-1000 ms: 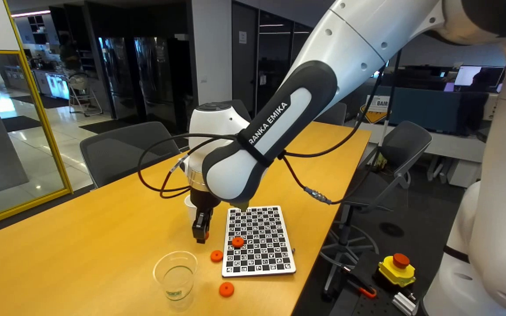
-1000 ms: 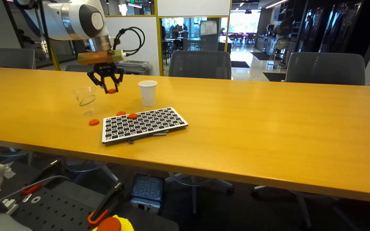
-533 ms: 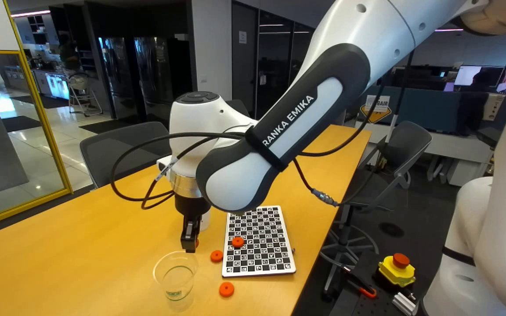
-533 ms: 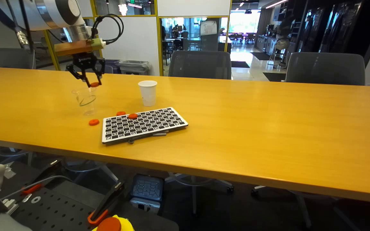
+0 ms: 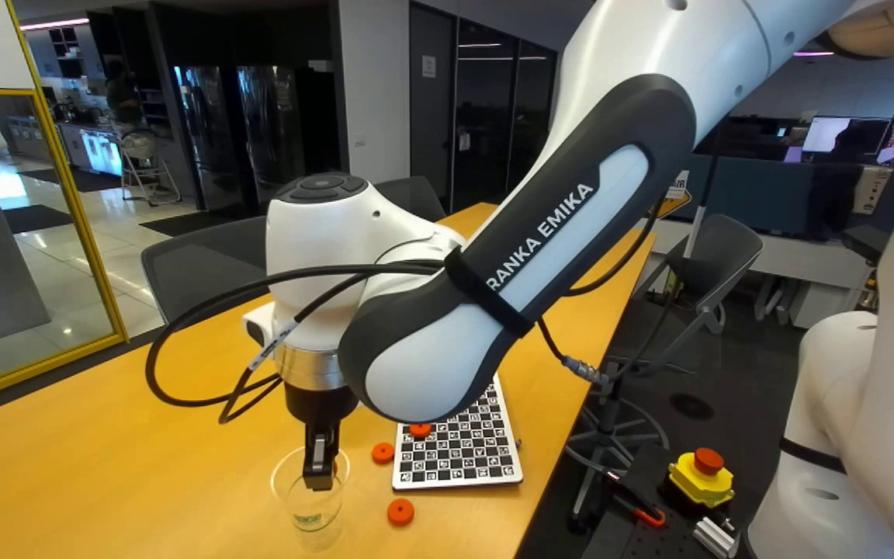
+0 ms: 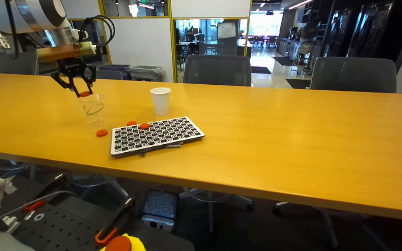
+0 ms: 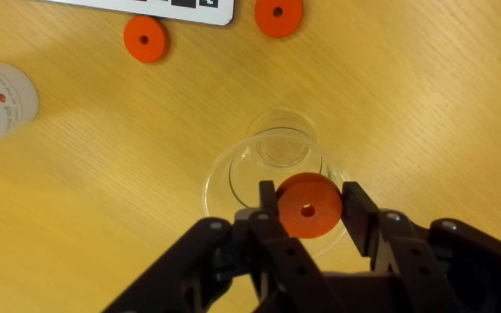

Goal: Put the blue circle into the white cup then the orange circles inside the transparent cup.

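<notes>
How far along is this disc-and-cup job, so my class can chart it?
Probably done: the blue disc, as none shows outside the white cup, but its inside is hidden.
In hand: the gripper holds an orange disc at the mouth of the transparent cup, not yet released.
Left: dropping it in, then placing two orange discs from the table and another orange disc from the checkered board.

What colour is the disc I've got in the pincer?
The held disc is plain orange-red; it shows best in the wrist view.
</notes>
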